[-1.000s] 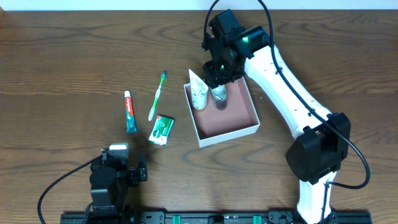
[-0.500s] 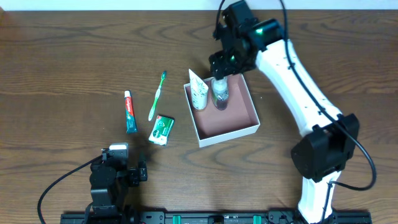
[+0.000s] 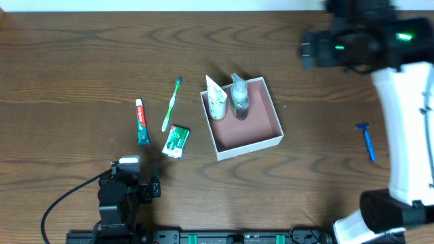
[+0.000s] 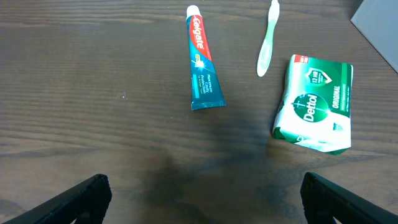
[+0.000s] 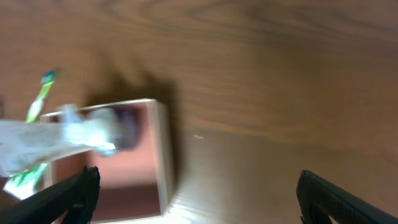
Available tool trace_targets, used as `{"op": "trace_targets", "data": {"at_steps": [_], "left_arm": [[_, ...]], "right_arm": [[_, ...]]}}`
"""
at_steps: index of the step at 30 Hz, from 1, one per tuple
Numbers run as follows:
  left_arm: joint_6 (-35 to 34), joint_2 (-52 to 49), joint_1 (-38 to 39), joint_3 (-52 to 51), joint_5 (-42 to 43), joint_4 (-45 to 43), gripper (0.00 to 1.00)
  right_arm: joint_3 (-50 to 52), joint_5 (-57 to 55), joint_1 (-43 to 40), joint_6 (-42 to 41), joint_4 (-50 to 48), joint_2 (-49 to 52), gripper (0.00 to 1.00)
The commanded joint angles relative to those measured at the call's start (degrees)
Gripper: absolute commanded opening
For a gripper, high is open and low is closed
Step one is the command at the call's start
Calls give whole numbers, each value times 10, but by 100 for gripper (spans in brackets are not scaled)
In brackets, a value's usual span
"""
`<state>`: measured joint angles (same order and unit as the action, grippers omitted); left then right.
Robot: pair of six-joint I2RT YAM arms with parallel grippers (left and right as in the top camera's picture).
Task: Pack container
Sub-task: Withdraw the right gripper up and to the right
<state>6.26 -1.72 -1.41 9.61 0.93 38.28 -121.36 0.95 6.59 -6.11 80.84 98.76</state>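
The container (image 3: pixel 249 148) is a white-walled square box with a pinkish-brown inside, at the table's middle. A white tube (image 3: pixel 215 99) and a clear bottle (image 3: pixel 239 99) stand in its far part. My right gripper (image 3: pixel 317 49) is blurred, to the right of and beyond the container, open and empty. The right wrist view (image 5: pixel 196 193) shows the container's wall (image 5: pixel 163 149) and the bottle (image 5: pixel 118 121) to the left of the open jaws. My left gripper (image 3: pixel 129 190) rests at the front left, and the left wrist view (image 4: pixel 202 199) shows it open and empty.
A toothpaste tube (image 3: pixel 141 122), a green toothbrush (image 3: pixel 171 103) and a green-and-white soap box (image 3: pixel 176 141) lie left of the container; they also show in the left wrist view (image 4: pixel 202 62) (image 4: pixel 267 37) (image 4: pixel 316 102). A blue razor (image 3: pixel 366 140) lies at the right.
My right gripper has let go of the clear bottle in the container and swung up and to the right, away from it. The left arm has not moved.
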Motion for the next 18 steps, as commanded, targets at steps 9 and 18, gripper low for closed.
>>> {"op": "trace_targets", "data": {"at_steps": [9,18], "left_arm": [[1,4,-1,-7,0,-2,98],[1,4,-1,-7,0,-2,98]], "right_arm": [[53,-8,-189,-47,19,21,99],[195,-7,-208,-72,-98,24,99]]}}
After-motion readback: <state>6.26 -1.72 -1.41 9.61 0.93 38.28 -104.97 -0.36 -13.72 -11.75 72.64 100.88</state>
